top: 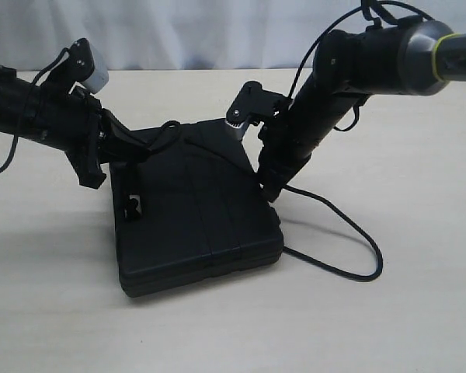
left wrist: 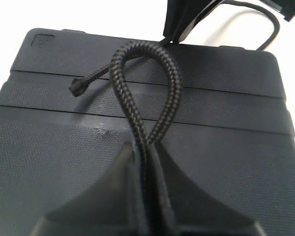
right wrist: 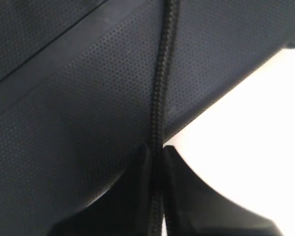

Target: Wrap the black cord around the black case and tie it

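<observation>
The black case (top: pixel 202 221) lies flat mid-table with raised bands across its lid (left wrist: pixel 59 162). At the case's far left corner, my left gripper (top: pixel 137 152) is shut on a doubled bight of the black cord (left wrist: pixel 148 83), just above the lid. The loop arches past the fingertips and a short knotted tip (left wrist: pixel 77 87) lies on a band. My right gripper (top: pixel 270 190) is shut on a single taut strand of cord (right wrist: pixel 162 73) at the case's right edge (right wrist: pixel 78 123). More cord (top: pixel 357 237) trails in a curve over the table, right of the case.
The pale tabletop (top: pixel 373 326) surrounds the case. Smooth arm cables hang by the left arm (top: pixel 8 159) and above the right arm (top: pixel 326 35). The right arm's fingers (left wrist: pixel 183 19) show beyond the case's far edge in the left wrist view.
</observation>
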Controlling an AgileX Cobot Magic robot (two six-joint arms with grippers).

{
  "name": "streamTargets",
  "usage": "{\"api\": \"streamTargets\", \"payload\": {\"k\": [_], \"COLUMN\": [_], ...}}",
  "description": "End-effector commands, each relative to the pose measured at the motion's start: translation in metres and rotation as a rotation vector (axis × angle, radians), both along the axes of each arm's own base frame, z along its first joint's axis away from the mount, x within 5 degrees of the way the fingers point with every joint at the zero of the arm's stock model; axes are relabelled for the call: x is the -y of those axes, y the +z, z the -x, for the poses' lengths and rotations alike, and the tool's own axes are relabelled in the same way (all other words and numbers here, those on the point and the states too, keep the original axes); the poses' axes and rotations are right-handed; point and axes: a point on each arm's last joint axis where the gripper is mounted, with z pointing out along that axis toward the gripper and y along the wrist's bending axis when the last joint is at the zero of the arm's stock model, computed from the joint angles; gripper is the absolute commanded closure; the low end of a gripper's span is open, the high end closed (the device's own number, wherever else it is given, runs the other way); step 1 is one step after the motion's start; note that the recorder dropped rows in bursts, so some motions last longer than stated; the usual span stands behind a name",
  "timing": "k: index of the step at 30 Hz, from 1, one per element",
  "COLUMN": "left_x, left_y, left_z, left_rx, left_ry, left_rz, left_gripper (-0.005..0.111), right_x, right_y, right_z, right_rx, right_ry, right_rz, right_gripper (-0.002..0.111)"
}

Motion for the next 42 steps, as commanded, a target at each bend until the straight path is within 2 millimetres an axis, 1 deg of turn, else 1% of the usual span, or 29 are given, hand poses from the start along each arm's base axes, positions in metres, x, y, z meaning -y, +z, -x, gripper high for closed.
{"api": "streamTargets", "payload": {"k": [1,4,6,9,11,14,17,18,19,22,24,26,30,32,35,37,42], "left_x": [-0.001,-0.001,-0.001,-0.001,0.000,0.000,0.002,0.003,0.003,-0.002,-0.007,-0.010,-0.012,-0.012,-0.012,-0.012,-0.012], "left_y": [0.001,0.001,0.001,0.001,0.002,0.003,0.005,0.005,0.005,0.006,0.009,0.011,0.013,0.013,0.013,0.013,0.013], "left_z": [-0.003,-0.003,-0.003,-0.003,-0.003,-0.004,-0.003,-0.002,-0.001,-0.002,-0.003,-0.001,-0.001,-0.001,-0.001,-0.001,-0.001], "left_rx": [0.009,0.009,0.011,0.027,0.029,0.027,0.038,0.048,0.046,0.038,0.035,0.031,0.035,0.039,0.042,0.042,0.042], "left_ry": [0.015,0.015,0.013,-0.001,-0.004,0.013,-0.004,-0.034,-0.037,-0.027,-0.023,-0.044,-0.051,-0.052,-0.056,-0.053,-0.053], "left_rz": [0.003,0.003,0.002,-0.003,0.001,0.022,0.042,0.049,0.052,0.069,0.100,0.138,0.160,0.158,0.160,0.163,0.163], "left_gripper": [0.107,0.107,0.107,0.107,0.107,0.107,0.107,0.107,0.107,0.107,0.107,0.107,0.107,0.107,0.107,0.107,0.107], "right_x": [0.002,0.003,0.002,-0.001,-0.003,-0.002,0.003,0.007,0.009,0.010,0.011,0.011,0.012,0.013,0.012,0.010,0.009], "right_y": [0.014,0.030,0.036,0.039,0.038,0.032,0.020,0.014,0.012,0.016,0.020,0.024,0.028,0.033,0.050,0.052,0.051], "right_z": [0.001,0.003,0.005,0.006,0.008,0.013,0.018,0.022,0.023,0.026,0.028,0.027,0.027,0.029,0.034,0.036,0.040], "right_rx": [0.043,0.082,0.097,0.091,0.080,0.058,0.052,0.084,0.101,0.160,0.180,0.200,0.215,0.228,0.258,0.251,0.218], "right_ry": [0.027,0.037,0.045,0.055,0.074,0.096,0.128,0.155,0.160,0.165,0.198,0.189,0.189,0.196,0.224,0.241,0.273], "right_rz": [-0.004,-0.031,-0.048,-0.083,-0.105,-0.105,-0.081,-0.067,-0.064,-0.091,-0.097,-0.110,-0.114,-0.120,-0.168,-0.194,-0.197], "right_gripper": [0.104,0.104,0.104,0.104,0.104,0.104,0.104,0.104,0.104,0.104,0.104,0.104,0.104,0.104,0.104,0.104,0.104]}}
